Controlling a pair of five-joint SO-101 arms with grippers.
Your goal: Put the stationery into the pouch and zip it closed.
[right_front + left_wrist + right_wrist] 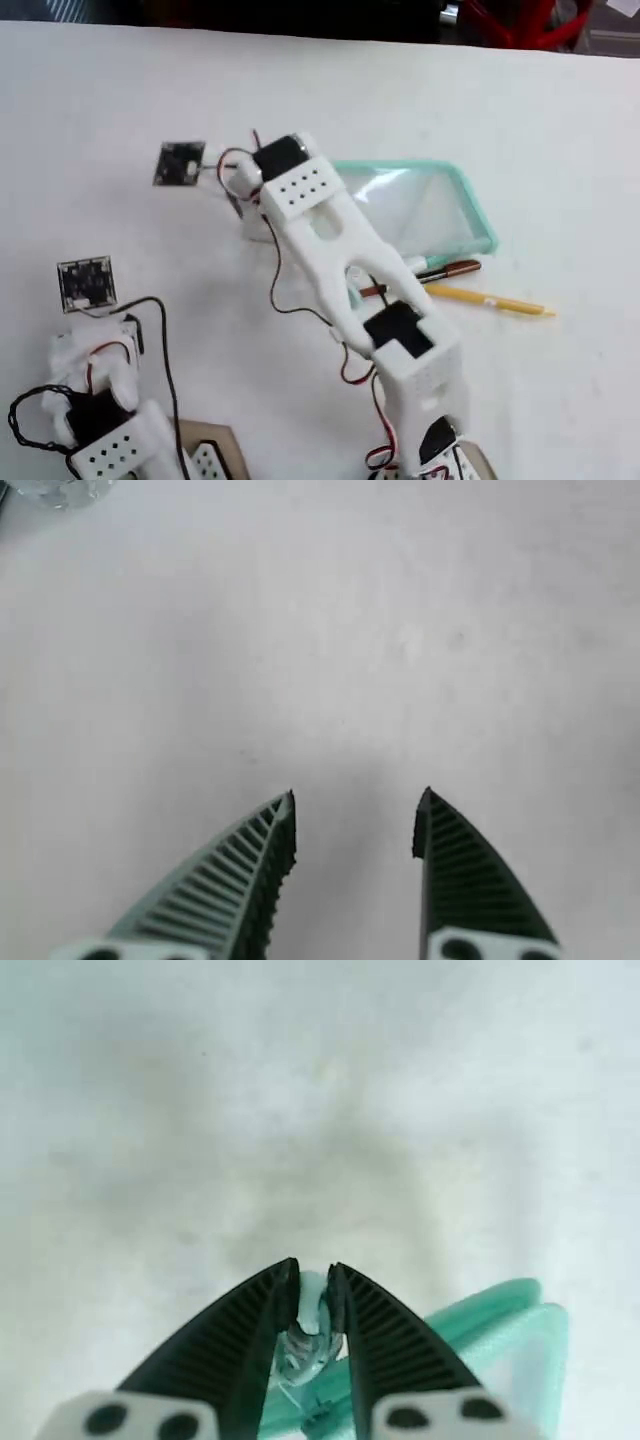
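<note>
The pouch (420, 200) is lying flat on the table (120, 90), see-through with a green rim. Nothing is showing inside it. The brown pen (440, 272) and the yellow pencil (490, 300) are lying on the table just beside the pouch's near edge, close to each other. So the stationery is still waiting outside, and the filling part is not done yet.

The right arm (330, 240) is stretching across the table to the end of the pouch that is farthest from the pen and pencil. In its wrist view the right gripper (312, 1265) is squeezing its two fingers together on the zip pull (308, 1332), a small clear and green tab at the corner of the pouch (500, 1310). I think it is working on the zip so the pouch can take the pen and pencil. I cannot tell if the zip is open or shut right now.

The left arm (100, 420) is sitting folded up at the near corner, well apart from the pouch. The left gripper (355, 802) is holding its fingers wide apart over bare table, with nothing between them.

So the job is only getting started. What is left, I think: getting the pouch open, putting in the pen and the pencil, then pulling the zip all the way shut
</note>
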